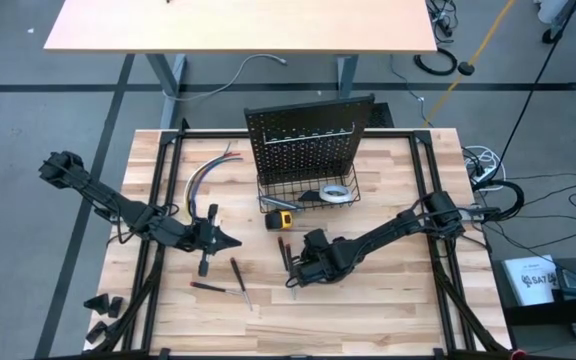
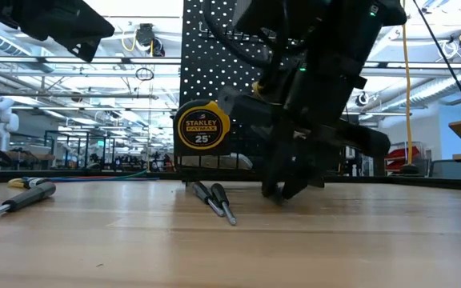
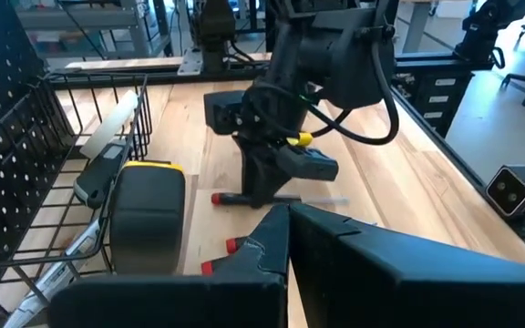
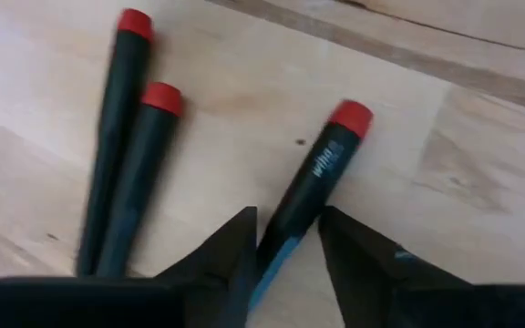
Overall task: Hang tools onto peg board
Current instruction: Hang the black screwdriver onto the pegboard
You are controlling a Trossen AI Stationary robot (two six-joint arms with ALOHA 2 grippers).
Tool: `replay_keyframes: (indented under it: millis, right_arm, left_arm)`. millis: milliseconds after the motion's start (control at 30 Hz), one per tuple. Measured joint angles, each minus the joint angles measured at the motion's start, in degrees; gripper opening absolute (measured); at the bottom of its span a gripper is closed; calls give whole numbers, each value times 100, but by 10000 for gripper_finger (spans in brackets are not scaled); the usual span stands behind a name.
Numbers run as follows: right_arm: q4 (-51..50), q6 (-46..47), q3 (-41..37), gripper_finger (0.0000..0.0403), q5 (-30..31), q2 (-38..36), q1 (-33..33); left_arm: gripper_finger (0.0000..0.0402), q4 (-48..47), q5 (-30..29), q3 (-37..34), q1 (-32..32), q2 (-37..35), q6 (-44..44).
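Mara: Nearest the right wrist lens, two dark fingers of the right gripper (image 4: 285, 219) stand either side of a slim black screwdriver with a red end cap (image 4: 322, 164), which lies flat on the pale wooden table (image 1: 388, 300).

Lev: Clenched on it?

Mara: No, still closing. The fingers straddle the handle, and a sliver of wood shows beside it. Two matching red-capped screwdrivers (image 4: 130, 137) lie side by side just beside it.

Lev: And the arm's pose?

Mara: From above, the right arm enters at the table's 3 o'clock edge and stretches low toward 8 o'clock, wrist pitched down at the table's middle. The left arm reaches in from 10 o'clock. The left gripper (image 1: 230, 241) has its fingers pressed together on nothing and sits at 9 o'clock of the right one.

Lev: What about containers?

Mara: At 12 o'clock stands the upright black perforated peg board (image 1: 303, 140), with a black wire basket (image 1: 268, 203) along its foot. In the basket lie a white tape roll (image 1: 337, 192) and a grey-blue utility knife (image 3: 103, 169).

Lev: And the tape measure?

Mara: The yellow-and-black tape measure (image 1: 282, 220) stands on the wood outside the basket, at its 6 o'clock. Two more screwdrivers (image 1: 238, 275) lie at 6 o'clock of the left gripper.
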Motion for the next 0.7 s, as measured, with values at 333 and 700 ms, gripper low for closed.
replay_keyframes:
  millis: [333, 700]
  right_arm:
    - [-300, -866, -70, 25, -6, -334, 27]
    - [-1246, -1763, -65, 25, 1627, -2134, 385]
  left_arm:
    - [8, 98, -295, 0, 11, -2, -332]
    - [8, 761, -857, 0, 11, -2, -471]
